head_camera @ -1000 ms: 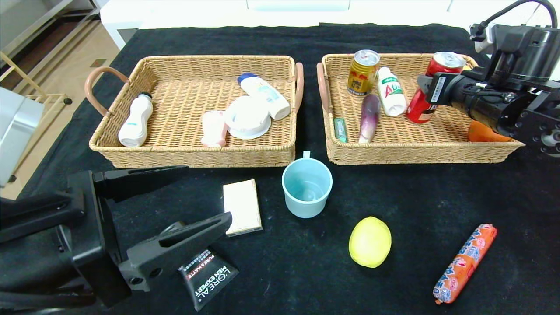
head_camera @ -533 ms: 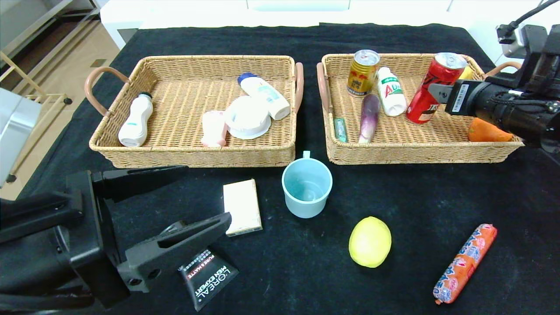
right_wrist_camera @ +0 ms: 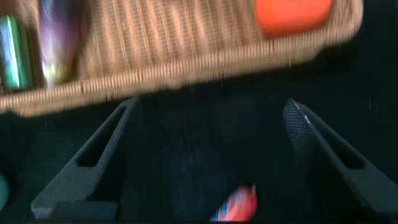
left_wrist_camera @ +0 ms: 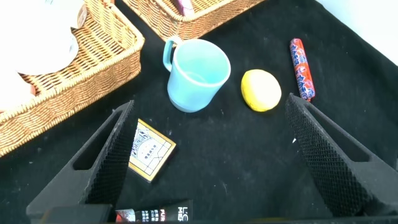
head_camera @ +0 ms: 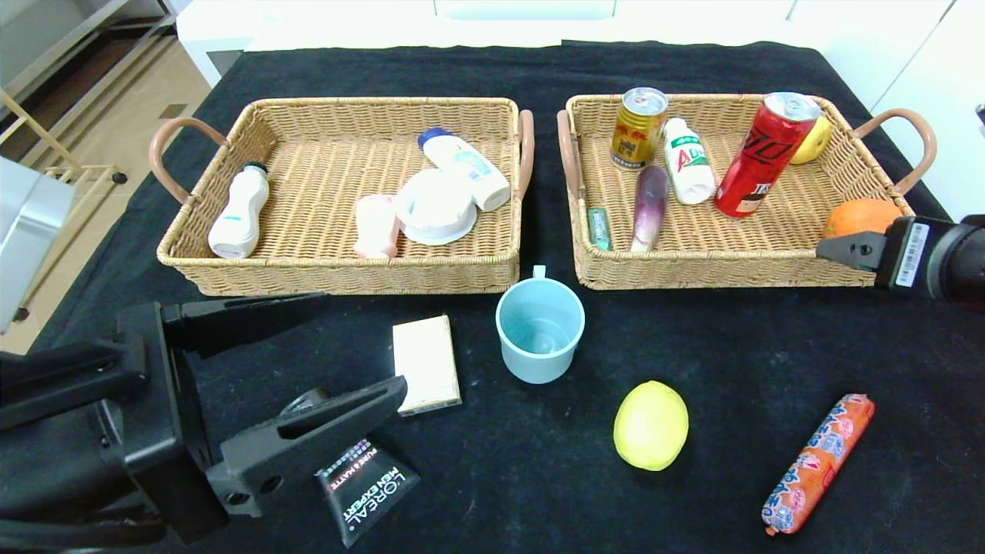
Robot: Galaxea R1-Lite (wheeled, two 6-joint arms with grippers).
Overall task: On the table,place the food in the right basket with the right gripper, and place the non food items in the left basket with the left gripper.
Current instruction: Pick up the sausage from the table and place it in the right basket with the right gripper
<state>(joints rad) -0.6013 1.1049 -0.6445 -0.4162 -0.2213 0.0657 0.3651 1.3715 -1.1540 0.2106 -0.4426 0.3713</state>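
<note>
While right tool (right_wrist_camera: 205, 155) hangs spread (empty), sausage (right_wrist_camera: 236, 204) lies below, near right basket (right_wrist_camera: 186, 74)

Woven wicker baskets (head_camera: 338, 265), matt black cloth table (head_camera: 539, 477), glossy metal can (head_camera: 758, 158), smooth plastic cup (head_camera: 539, 327)

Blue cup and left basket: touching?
Apart. In the left wrist view, black cloth shows between the cup, handle included, and the left basket; the head view shows the handle near the rim only.
</note>
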